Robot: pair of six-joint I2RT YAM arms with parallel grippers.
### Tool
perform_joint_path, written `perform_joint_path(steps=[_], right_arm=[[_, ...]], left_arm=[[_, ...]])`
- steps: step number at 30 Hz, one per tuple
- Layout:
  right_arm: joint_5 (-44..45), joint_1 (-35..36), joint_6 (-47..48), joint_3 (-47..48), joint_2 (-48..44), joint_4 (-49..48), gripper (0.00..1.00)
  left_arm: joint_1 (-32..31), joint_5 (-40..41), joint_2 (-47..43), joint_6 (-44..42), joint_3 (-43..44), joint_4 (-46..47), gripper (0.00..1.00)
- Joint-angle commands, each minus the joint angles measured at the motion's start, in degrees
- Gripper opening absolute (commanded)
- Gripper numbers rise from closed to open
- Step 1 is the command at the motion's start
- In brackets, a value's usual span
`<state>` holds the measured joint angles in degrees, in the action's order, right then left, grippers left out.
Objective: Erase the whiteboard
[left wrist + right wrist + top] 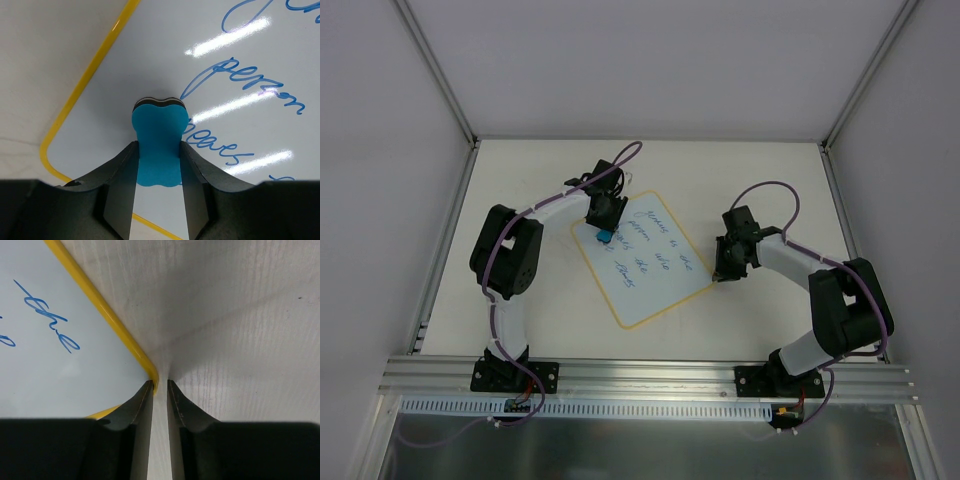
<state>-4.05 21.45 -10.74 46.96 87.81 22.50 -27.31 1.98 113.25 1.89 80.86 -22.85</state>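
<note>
Gripping the blue eraser (pixel 160 120), your left hand (pixel 159 150) holds it down at the left side of the whiteboard (pixel 655 290), which lies askew in the middle of the worktop (pixel 540 330) with blue writing on it. Your right hand (pixel 160 385) sits at the board's right corner, fingers a slit apart, holding nothing.

The left arm (pixel 508 250) and right arm (pixel 840 300) — white links, chunky black joints — are carrying looping purple cables (pixel 775 184).
</note>
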Motion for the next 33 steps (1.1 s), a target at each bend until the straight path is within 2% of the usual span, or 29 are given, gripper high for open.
perform_joint_path(steps=[1,7,18,25,33], right_arm=[[-0.6,1.7,-1.6,-0.6,0.0,-1.8,0.22],[1.7,3.3,-3.0,0.5,-1.7,-1.9,0.22],[3.4,4.5,-4.4,0.6,1.3,-2.4,0.22],[3.7,4.7,-5.4,0.1,2.4,-2.7,0.12],[6.1,4.7,-5.5,-0.6,2.1,-2.6,0.07]], left_arm=[[0.1,1.1,1.3,-0.6,0.4,-0.4,0.37],[0.1,1.2,1.6,-0.4,0.6,-0.4,0.37],[0.0,2.4,1.9,-0.1,0.5,-0.4,0.39],[0.0,2.6,1.9,0.1,0.2,-0.4,0.42],[0.0,2.7,1.6,0.0,0.0,-0.5,0.38]])
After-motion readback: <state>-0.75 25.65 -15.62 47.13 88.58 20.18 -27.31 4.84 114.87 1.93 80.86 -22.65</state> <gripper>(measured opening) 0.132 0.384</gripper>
